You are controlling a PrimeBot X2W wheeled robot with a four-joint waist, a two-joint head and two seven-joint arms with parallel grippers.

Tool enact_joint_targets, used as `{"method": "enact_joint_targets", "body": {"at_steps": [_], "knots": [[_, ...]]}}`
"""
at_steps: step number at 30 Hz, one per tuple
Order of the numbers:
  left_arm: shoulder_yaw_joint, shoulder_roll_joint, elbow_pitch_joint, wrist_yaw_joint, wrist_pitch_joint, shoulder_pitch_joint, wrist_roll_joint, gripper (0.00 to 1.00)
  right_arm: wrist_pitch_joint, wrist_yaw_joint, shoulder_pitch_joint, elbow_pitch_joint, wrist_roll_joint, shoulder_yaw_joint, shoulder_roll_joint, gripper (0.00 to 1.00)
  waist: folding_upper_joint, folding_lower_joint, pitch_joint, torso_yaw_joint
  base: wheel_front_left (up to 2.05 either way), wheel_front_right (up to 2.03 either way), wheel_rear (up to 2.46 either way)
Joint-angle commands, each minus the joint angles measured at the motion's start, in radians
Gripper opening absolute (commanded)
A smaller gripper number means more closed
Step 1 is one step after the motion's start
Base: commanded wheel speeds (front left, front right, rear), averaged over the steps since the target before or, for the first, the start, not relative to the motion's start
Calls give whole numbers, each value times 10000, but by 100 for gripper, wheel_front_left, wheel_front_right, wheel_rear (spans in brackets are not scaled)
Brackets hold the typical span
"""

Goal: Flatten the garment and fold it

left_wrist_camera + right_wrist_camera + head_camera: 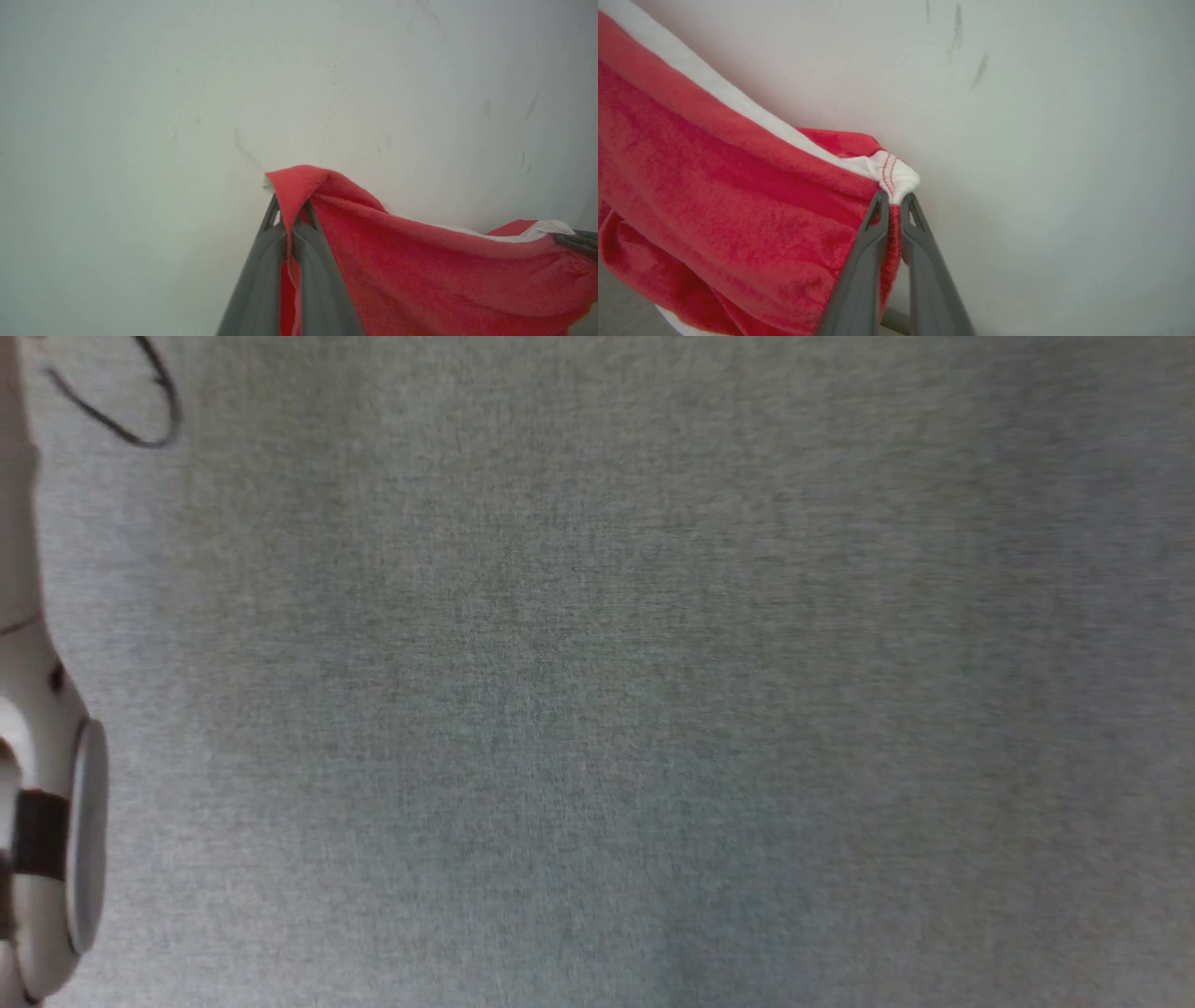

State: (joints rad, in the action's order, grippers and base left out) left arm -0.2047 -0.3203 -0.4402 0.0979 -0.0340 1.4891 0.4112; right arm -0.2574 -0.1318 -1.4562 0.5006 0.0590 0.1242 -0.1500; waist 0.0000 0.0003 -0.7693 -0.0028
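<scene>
Bright red, thin garment [420, 275] of soft, nappy terry-like cloth with a smooth white trim band along its edge, stretched between the two grippers in front of a pale, smooth surface [140, 116] that carries faint dark scuff marks [978, 70]. The left gripper [290, 217], two long grey tapering fingers, is closed on a folded red corner. The right gripper [894, 205] is clamped on a bunched white corner sewn with two lines of red stitching, detail given by the right wrist view. The left wrist view gives the sagging span of cloth running off to the right. The head view adds a grey, finely woven surface [597, 709], a pale glossy forearm [37, 756] and a thin dark cable loop [140, 420].
</scene>
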Motion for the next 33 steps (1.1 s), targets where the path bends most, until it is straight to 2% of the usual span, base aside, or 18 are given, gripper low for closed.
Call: {"method": "enact_joint_targets", "body": {"at_steps": [1, 8, 13, 14, 24, 29, 33], "knots": [[-110, 45, -72, 106, -371, -275, 68, 0, 358, 11, -35, 246, 25, 208, -126, 0, 0, -3, -862, 318, 0, 0, 0], [-329, 100, 496, 211, -1090, -1100, 311, 0, 1349, 11, 532, 423, -470, 764, -284, 0, 0, -3, -521, 317, 0, 0, 0], [-564, -5, 1543, 206, -1161, -2822, 477, 0, 1777, 11, 2021, -195, -1473, 1124, -516, 0, 0, -3, 342, 278, 0, 0, 0], [-684, -116, 2014, 130, -1080, -3711, 459, 0, 1786, 11, 2833, -628, -1878, 1206, -655, 0, 0, -3, 728, 227, 0, 0, 0], [-782, -326, 4305, -537, -648, -8340, 1160, 0, 1210, 11, 6877, -3099, -3140, 849, -917, 0, 0, -3, 2331, 63, 0, 0, 0], [-988, -405, 5030, -714, -275, -10462, 1644, 0, 745, 11, 8872, -4328, -3392, 292, -761, 0, 0, -3, 3121, 121, 0, 0, 0], [-1193, -532, 5149, -657, 84, -11804, 2094, 0, 324, 11, 10389, -4969, -3554, -73, -567, 0, 0, -3, 3846, 212, 0, 0, 0]]}}
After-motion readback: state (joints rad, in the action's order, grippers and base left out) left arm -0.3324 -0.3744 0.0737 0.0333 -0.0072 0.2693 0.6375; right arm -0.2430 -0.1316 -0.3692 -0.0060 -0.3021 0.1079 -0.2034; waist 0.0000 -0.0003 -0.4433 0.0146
